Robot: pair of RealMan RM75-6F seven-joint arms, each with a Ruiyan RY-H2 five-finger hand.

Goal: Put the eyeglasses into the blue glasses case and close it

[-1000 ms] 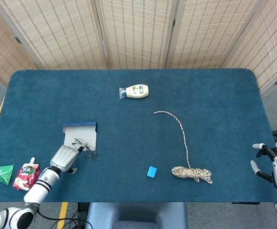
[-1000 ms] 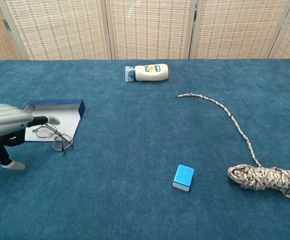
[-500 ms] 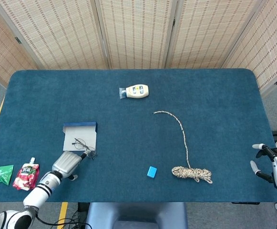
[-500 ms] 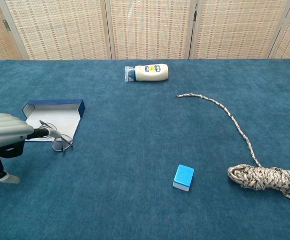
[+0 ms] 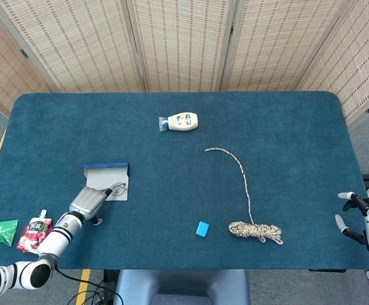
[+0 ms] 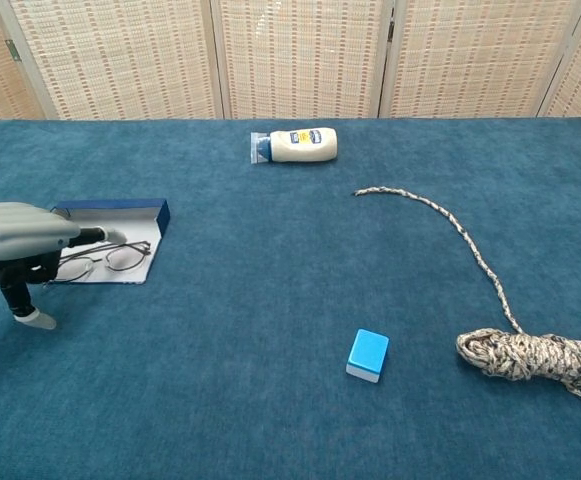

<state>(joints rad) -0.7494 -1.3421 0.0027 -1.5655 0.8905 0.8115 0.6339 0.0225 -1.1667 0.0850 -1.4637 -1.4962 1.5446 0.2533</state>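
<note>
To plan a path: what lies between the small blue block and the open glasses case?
Only bare blue tabletop between small blue block and glasses case, seen in chest view.

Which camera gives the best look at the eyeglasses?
The chest view: the eyeglasses show both lenses and the thin frame, lying on the open case's white lining beside the left hand. In the head view they are only a tiny dark squiggle.

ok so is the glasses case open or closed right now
Open. The case lies flat with its white inside facing up and its blue edge raised at the back; the glasses lie on it.
</note>
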